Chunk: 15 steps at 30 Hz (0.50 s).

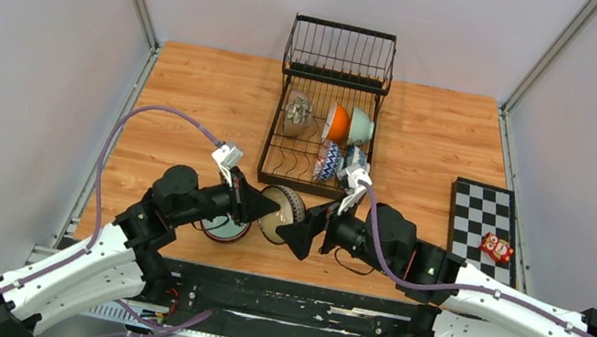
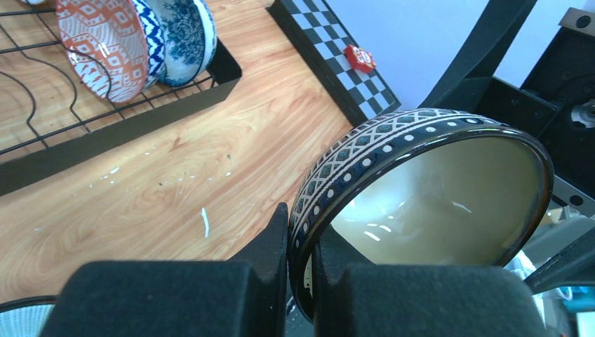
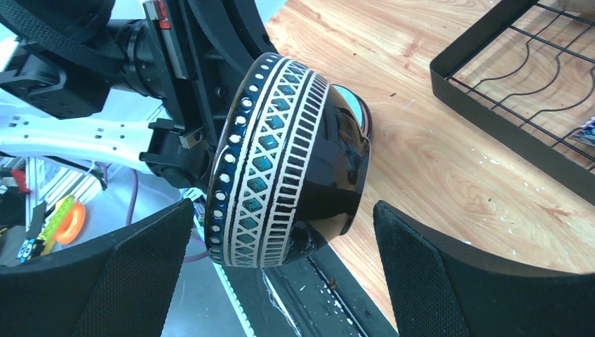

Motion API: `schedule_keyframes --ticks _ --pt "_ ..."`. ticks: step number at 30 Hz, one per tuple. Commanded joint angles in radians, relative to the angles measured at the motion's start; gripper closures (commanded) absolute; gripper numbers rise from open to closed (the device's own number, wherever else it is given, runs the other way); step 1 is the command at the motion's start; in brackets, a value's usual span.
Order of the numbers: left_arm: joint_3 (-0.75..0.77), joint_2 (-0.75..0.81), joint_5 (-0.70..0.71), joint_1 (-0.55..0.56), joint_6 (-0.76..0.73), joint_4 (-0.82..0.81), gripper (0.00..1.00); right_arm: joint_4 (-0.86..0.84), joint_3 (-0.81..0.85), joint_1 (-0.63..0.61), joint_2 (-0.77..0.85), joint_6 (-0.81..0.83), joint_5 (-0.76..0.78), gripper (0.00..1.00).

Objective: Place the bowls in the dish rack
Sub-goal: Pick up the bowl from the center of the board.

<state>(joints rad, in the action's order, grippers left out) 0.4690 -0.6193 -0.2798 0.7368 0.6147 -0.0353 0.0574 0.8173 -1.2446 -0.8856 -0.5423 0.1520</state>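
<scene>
Top view: the left arm (image 1: pixel 188 195) covers most of a bowl (image 1: pixel 225 230). The red item (image 1: pixel 498 248) on the board (image 1: pixel 475 209) is too small to identify. Left wrist view: the top edge cuts the racked bowls (image 2: pixel 105 49), and the fingers (image 2: pixel 175 295) hide the lower rim of the dark bowl (image 2: pixel 435 189).

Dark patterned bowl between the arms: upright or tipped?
Tipped on edge. The dark bowl has its rim vertical, pinched by the left end effector; the right end effector stands open around it.

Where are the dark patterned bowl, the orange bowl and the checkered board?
dark patterned bowl (image 3: pixel 270 161): right wrist view, on its white-patterned outer band.
orange bowl (image 1: pixel 337 123): top view, on its orange side.
checkered board (image 1: pixel 477 209): top view, on bare squares.
</scene>
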Motion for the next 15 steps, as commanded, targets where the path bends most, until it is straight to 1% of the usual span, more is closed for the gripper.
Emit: schedule_keyframes --ticks 1,7,15 --pt "-0.012 0.023 -0.061 -0.013 0.055 -0.180 1.00 -0.092 -0.025 0.012 0.017 -0.021 -0.062 0.01" --pt "-0.025 0.028 -0.062 -0.017 0.072 -0.201 1.00 -0.148 -0.042 0.011 0.023 -0.033 -0.096 0.02" --pt "-0.045 0.058 -0.023 -0.021 0.074 -0.199 1.00 -0.174 -0.044 0.012 0.020 -0.047 -0.113 0.06"
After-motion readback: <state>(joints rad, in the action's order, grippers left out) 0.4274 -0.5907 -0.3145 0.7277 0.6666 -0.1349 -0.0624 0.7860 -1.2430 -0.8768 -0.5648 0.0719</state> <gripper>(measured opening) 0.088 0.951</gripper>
